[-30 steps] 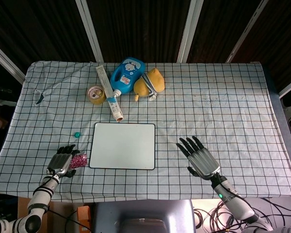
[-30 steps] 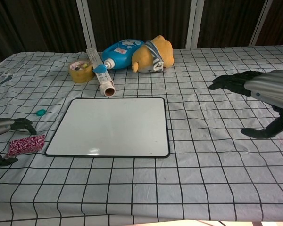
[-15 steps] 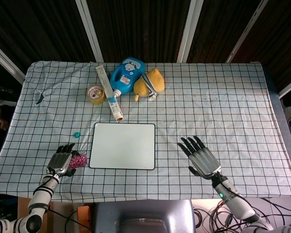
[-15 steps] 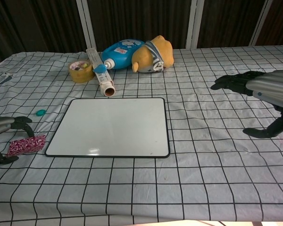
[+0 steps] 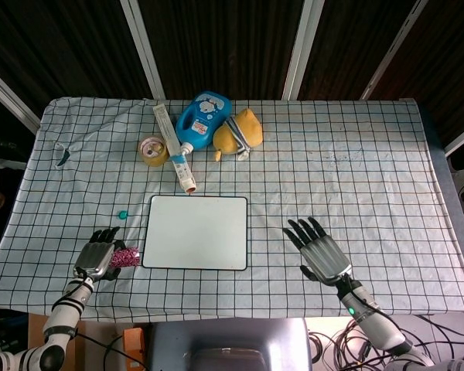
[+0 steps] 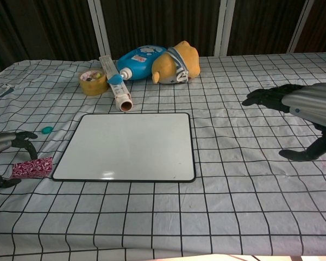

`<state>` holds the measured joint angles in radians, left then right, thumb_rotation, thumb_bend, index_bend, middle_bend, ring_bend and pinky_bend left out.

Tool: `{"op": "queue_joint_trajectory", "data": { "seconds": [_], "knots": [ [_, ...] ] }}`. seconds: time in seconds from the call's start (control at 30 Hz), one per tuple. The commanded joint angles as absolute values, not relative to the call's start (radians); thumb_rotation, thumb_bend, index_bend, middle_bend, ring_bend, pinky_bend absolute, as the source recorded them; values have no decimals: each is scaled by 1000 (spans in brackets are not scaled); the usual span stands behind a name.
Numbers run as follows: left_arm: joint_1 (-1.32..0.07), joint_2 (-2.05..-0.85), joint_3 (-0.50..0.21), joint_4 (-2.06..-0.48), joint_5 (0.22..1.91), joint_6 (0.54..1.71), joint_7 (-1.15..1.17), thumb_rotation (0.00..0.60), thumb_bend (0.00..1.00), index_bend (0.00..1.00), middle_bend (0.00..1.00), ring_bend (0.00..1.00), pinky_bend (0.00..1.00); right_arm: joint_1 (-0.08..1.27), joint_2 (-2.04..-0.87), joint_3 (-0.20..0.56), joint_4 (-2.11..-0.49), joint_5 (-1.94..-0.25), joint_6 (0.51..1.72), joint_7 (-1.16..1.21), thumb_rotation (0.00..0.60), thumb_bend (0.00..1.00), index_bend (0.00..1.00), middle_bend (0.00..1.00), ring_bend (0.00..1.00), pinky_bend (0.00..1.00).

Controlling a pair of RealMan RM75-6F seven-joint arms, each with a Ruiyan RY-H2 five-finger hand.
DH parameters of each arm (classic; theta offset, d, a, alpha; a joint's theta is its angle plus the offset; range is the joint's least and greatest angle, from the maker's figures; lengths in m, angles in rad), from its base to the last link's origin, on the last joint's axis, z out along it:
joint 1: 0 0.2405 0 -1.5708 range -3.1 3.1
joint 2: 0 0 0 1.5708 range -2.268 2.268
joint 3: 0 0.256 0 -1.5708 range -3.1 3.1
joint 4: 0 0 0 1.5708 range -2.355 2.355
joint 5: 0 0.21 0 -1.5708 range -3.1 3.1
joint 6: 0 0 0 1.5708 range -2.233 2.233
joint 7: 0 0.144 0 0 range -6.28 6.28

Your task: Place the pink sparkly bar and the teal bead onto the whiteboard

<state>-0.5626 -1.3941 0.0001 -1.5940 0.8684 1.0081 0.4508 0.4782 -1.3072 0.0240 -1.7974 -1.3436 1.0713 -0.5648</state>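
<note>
The pink sparkly bar (image 5: 124, 257) (image 6: 31, 167) lies on the cloth just left of the whiteboard (image 5: 196, 232) (image 6: 130, 146). My left hand (image 5: 97, 259) (image 6: 5, 155) hovers over the bar's left end, its fingers closing on it. The small teal bead (image 5: 122, 214) (image 6: 46, 129) sits further back, left of the whiteboard's far corner. Over the cloth to the right of the board, my right hand (image 5: 320, 253) (image 6: 301, 109) is spread wide and holds nothing.
Behind the whiteboard lie a blue bottle (image 5: 200, 121), a yellow plush toy (image 5: 238, 134), a long tube (image 5: 175, 148) and a yellow tape roll (image 5: 151, 150). A small dark clip (image 5: 62, 158) lies at the far left. The table's near edge runs just behind both hands.
My left hand has stayed in place, its fingers closing a little more on the pink bar. The right hand has shifted only slightly.
</note>
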Motion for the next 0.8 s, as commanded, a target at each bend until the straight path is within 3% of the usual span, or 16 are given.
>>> {"op": "queue_joint_trajectory", "data": {
  "seconds": [0.03,0.53,0.8],
  "knots": [
    [-559,-1392,0,-1592,875,1003,443,600,325,584,26,0,0,479,-1308,24,-1799,-1341,1072,-566,600,255,0,0,0,28],
    [-544,-1279,-61,-1724,969,1029,323,600,325,570,27,0,0,488,-1297,25,-1805,-1321,1070,-565,600,254,0,0,0,28],
    [-606,-1339,-121,-1737,927,999,344,600,324,539,28,0,0,492,-1269,34,-1816,-1328,1072,-521,600,254,0,0,0,28]
  ]
}}
